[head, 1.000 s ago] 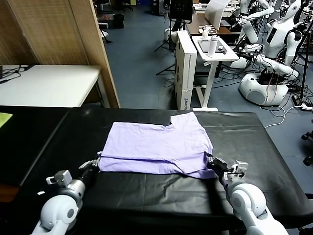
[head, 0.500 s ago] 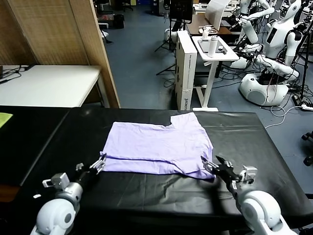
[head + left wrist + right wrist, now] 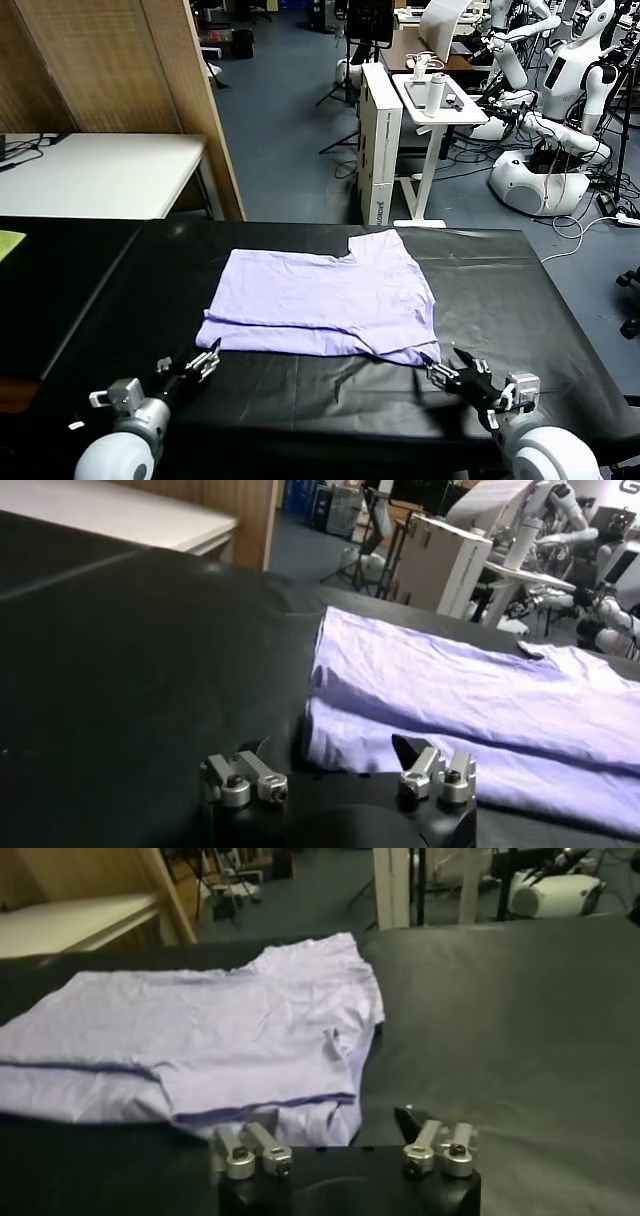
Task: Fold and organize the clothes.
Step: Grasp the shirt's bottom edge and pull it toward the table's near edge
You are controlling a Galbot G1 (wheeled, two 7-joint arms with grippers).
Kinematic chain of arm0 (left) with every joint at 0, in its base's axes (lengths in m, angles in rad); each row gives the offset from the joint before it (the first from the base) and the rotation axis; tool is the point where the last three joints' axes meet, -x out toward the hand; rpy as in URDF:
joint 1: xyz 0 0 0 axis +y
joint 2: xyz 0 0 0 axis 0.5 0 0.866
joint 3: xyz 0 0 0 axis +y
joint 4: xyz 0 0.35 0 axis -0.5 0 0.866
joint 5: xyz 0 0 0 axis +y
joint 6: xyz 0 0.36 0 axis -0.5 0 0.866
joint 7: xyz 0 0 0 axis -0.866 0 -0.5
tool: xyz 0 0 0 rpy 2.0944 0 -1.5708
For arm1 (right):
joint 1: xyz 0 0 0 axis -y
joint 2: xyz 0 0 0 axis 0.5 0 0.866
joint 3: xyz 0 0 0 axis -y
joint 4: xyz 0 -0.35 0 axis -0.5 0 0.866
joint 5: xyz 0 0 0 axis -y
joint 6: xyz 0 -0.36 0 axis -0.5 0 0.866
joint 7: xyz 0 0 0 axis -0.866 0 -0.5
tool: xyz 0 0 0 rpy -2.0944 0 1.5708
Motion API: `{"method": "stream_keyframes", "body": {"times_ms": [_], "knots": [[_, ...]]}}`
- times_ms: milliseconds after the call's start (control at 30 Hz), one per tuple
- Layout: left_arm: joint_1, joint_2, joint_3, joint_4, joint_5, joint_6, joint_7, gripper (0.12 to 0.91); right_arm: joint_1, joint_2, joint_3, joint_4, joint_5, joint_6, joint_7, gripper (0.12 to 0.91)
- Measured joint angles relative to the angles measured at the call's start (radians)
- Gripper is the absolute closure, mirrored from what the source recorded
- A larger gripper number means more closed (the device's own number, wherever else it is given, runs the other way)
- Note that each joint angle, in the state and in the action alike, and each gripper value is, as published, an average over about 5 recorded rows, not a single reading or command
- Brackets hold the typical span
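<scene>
The pale lavender T-shirt (image 3: 320, 300) lies folded flat on the black table (image 3: 500, 270), its near hem doubled over. It also shows in the left wrist view (image 3: 470, 695) and the right wrist view (image 3: 200, 1038). My left gripper (image 3: 200, 362) is open and empty, just in front of the shirt's near left corner, not touching it. My right gripper (image 3: 452, 377) is open and empty, just in front of the shirt's near right corner. In the left wrist view the left gripper (image 3: 335, 772) stands wide apart before the hem; the right gripper (image 3: 335, 1143) does the same.
A small yellow-green cloth (image 3: 8, 243) lies at the far left edge. A white table (image 3: 100, 170) and a wooden partition (image 3: 150, 70) stand behind on the left. A white cart (image 3: 430, 100) and other robots (image 3: 560, 110) stand beyond the table.
Both grippers have let go of the shirt's near corners, opened, and drawn back toward me. The shirt's near edge has settled flat.
</scene>
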Motion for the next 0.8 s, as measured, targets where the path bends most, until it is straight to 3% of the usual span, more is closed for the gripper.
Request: {"method": "stream_keyframes", "body": {"times_ms": [100,200,367,433,600,800], "knots": [[-0.001,0.002,0.0,0.006,0.0,-0.001,0.0,0.326,-0.002,0.0,-0.005,0.001,-0.002,0.0,0.0,0.81],[-0.004,0.003,0.0,0.009,0.0,-0.002,0.002,0.477,-0.007,0.002,-0.008,0.007,-0.003,-0.001,0.005,0.873],[-0.001,0.003,0.0,0.008,0.009,-0.007,0.006,0.789,-0.03,0.004,0.002,0.035,-0.001,-0.037,0.043,0.886],[0.006,0.003,-0.001,0.001,0.02,-0.008,0.003,0.862,-0.046,0.005,0.011,0.055,-0.001,-0.071,0.067,0.886],[0.041,0.007,-0.015,-0.038,0.038,0.005,-0.027,0.881,-0.112,0.014,0.043,0.123,-0.004,-0.155,0.102,0.886],[0.136,0.025,-0.043,-0.113,0.055,0.018,-0.039,0.882,-0.199,0.027,0.07,0.199,-0.022,-0.197,0.111,0.886]]}}
